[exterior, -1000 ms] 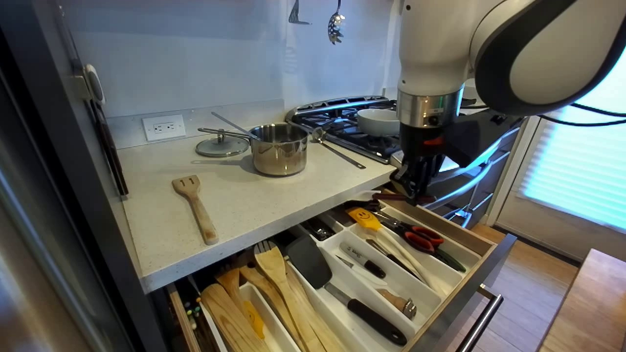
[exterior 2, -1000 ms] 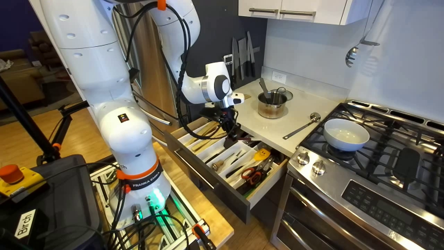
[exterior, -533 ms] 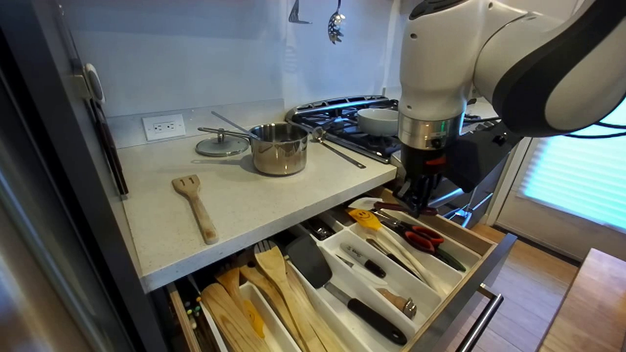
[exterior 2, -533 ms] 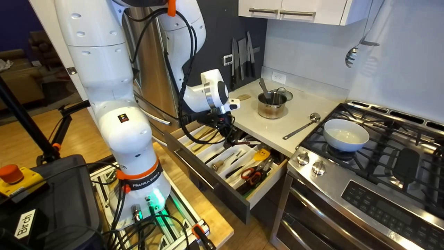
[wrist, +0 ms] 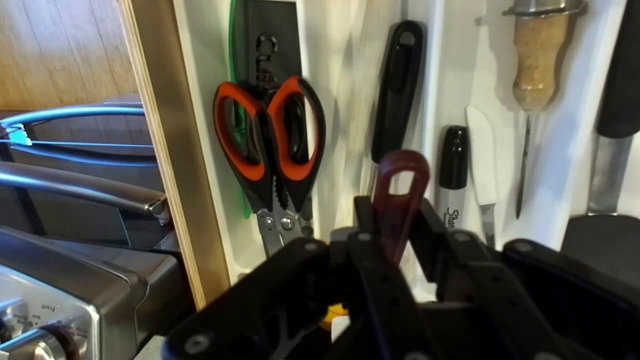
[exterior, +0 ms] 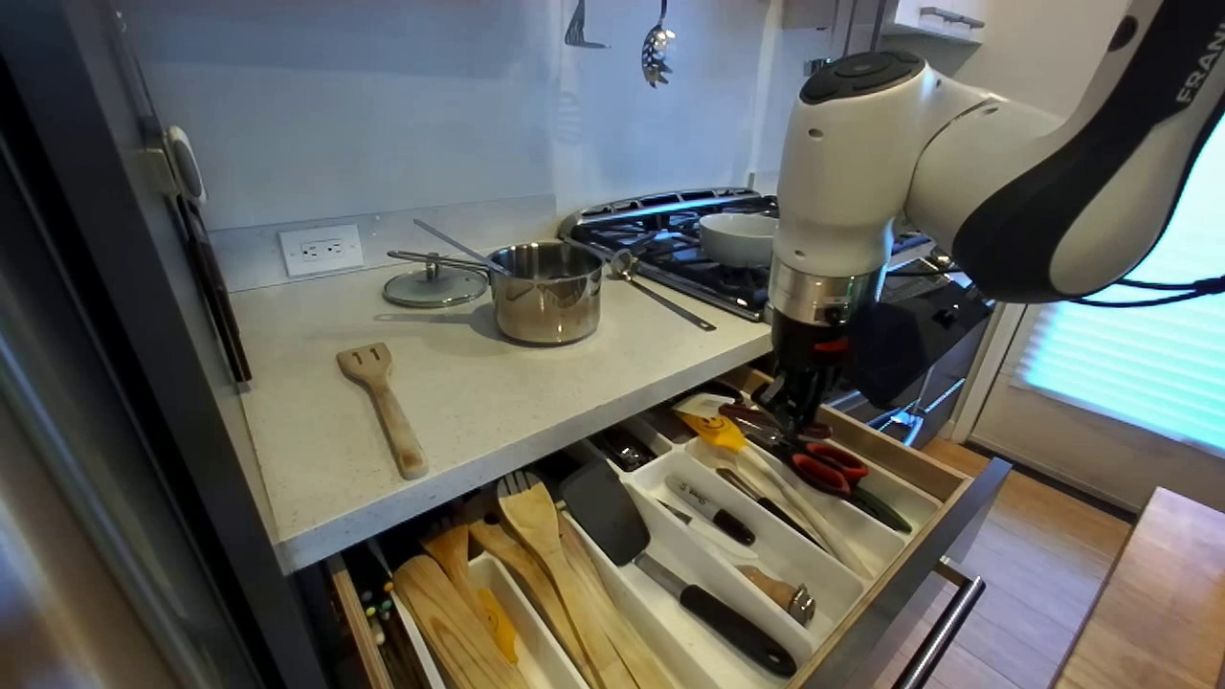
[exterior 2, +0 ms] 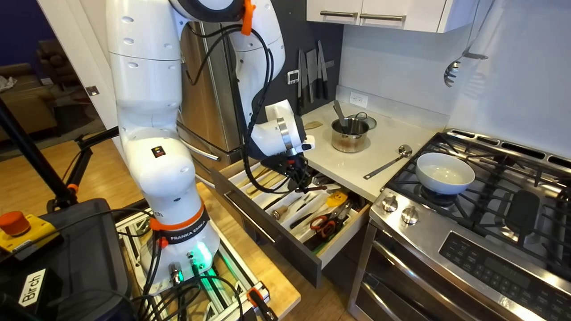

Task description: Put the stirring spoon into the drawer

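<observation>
The stirring spoon has a dark red handle (exterior: pixel 743 415) and a white head (exterior: pixel 703 406). My gripper (exterior: pixel 787 417) is shut on the red handle and holds the spoon nearly level, low over the open drawer (exterior: pixel 904 442). In the wrist view the looped handle end (wrist: pixel 401 172) sticks out between the fingertips (wrist: pixel 395 210); the gripper mostly hides the head. The spoon lies above the yellow smiley spatula (exterior: pixel 713 427) and the scissors (exterior: pixel 829 467); I cannot tell whether it touches them. The drawer's white organizer (exterior: pixel 660 476) holds mixed tools.
The countertop edge (exterior: pixel 536 445) overhangs the back of the drawer. On the counter are a steel pot (exterior: pixel 547 297), a glass lid (exterior: pixel 435 284), a ladle (exterior: pixel 660 292) and a wooden spatula (exterior: pixel 383 407). The stove (exterior 2: pixel 490 191) with a white bowl (exterior 2: pixel 445 173) stands beside the drawer.
My gripper has moved down toward the drawer with the spoon in it. The spoon's white head now sits lower, over the yellow spatula. The drawer and counter items have not moved.
</observation>
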